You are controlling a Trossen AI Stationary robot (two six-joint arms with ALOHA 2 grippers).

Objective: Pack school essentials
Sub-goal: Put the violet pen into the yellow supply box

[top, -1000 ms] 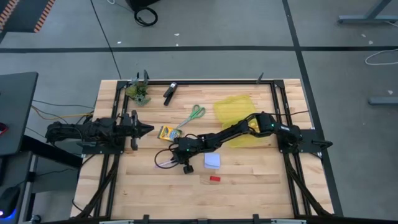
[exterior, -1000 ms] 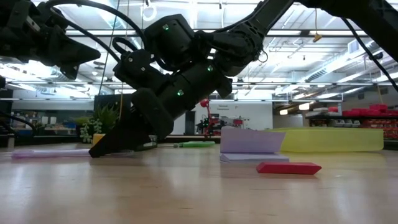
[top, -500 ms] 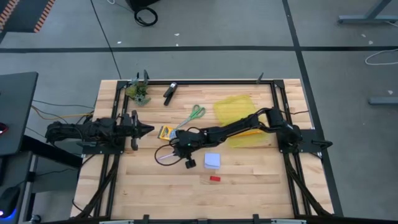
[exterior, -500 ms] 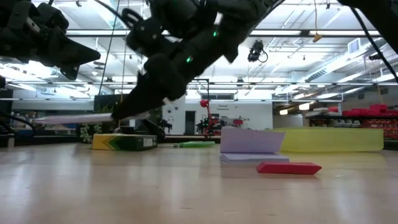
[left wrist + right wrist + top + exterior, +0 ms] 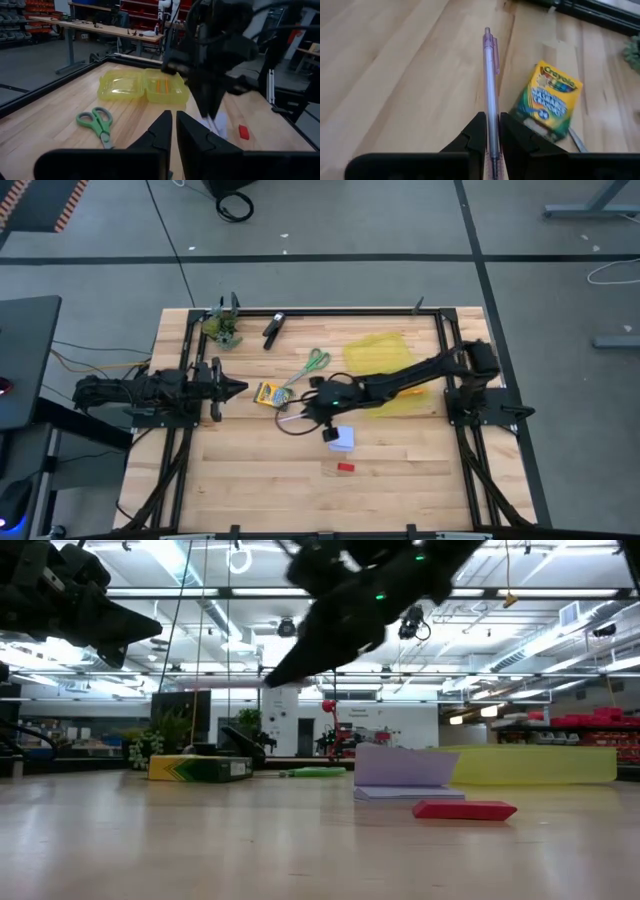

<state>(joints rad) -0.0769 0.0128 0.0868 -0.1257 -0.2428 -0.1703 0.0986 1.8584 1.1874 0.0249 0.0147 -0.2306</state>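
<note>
The right claw (image 5: 490, 131) is clenched on the pink-purple pen (image 5: 490, 85), carried above the counter (image 5: 395, 75) near the crayon box (image 5: 547, 102). Light, stiff, probably slippery; a mid-barrel hold suits it.

In the right wrist view, the translucent pink-purple pen (image 5: 489, 95) runs out of sight between the dark fingers at the frame edge. The crayon box's (image 5: 547, 105) corner at about 5 o'clock is cut by a blurred scissor blade. In the low view, the right gripper's fingertips are too dark to separate.
</note>
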